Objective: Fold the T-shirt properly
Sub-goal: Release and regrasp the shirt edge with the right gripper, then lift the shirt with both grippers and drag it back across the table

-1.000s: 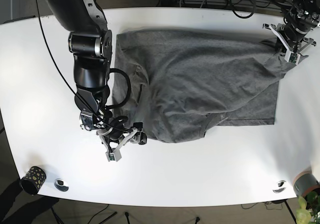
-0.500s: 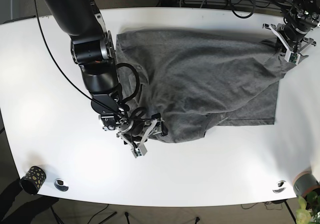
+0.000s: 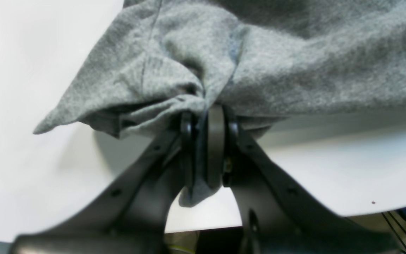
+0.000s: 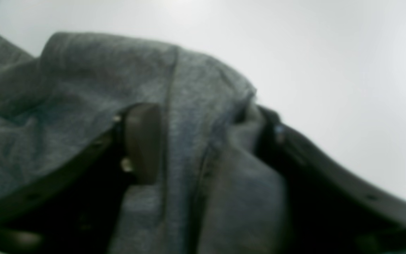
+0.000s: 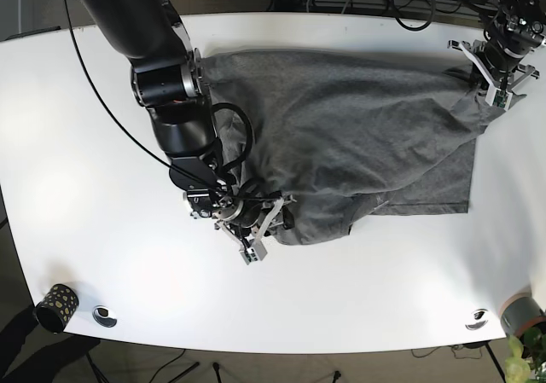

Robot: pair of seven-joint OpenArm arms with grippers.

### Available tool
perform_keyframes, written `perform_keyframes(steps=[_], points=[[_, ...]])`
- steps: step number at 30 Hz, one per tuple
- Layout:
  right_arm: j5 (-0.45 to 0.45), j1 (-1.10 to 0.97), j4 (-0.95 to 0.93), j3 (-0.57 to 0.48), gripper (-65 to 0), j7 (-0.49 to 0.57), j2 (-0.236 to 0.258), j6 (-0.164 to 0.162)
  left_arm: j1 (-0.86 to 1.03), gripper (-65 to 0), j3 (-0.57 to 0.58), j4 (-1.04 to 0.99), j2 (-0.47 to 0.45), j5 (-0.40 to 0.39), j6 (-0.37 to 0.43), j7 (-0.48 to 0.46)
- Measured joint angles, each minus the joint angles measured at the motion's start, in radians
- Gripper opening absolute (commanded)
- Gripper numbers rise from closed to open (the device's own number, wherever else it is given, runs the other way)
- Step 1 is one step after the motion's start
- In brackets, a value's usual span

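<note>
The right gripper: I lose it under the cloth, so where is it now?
In the base view the right gripper sits at the near left edge of the T-shirt, its jaws open around a fold of cloth.

You have one grey T-shirt (image 5: pixel 358 136), one white table (image 5: pixel 77 144), two robot arms, one spotted cup (image 5: pixel 56 305), two small round discs.

Base camera hangs overhead, looking straight down on the whole white desk (image 5: pixel 85 127). Both wrist cameras sit right behind their jaws, very close, the right one blurred. All three share the grey T-shirt (image 5: pixel 341 127) (image 3: pixel 259 63) (image 4: pixel 65 116).
</note>
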Motion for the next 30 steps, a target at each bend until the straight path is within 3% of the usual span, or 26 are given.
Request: perform_keyframes(steps=[3,10,18,24,30], points=[[0.003,-0.006,0.0,0.0,-65.0,0.01,-0.002,0.0,0.0,-65.0,0.0,0.0,0.0,0.0,0.0,0.0],[-0.001,-0.035,0.096,-0.001,-65.0,-0.049,0.002,0.001,0.0,-64.7,0.0,0.004,0.0,-0.002,0.0,0.0],[-0.003,-0.211,0.551,0.001,-65.0,-0.23,0.048,0.001,-0.003,-64.6,-0.005,0.098,0.0,-0.006,-0.002,0.003],[-0.003,-0.315,0.784,0.0,-65.0,-0.338,0.042,0.001,0.002,-64.6,-0.046,0.134,0.002,-0.12,-0.005,0.001],[-0.01,-0.414,0.938,0.0,-65.0,-0.383,0.043,0.004,0.006,-65.0,-0.089,0.134,-0.001,-0.138,-0.004,0.005]])
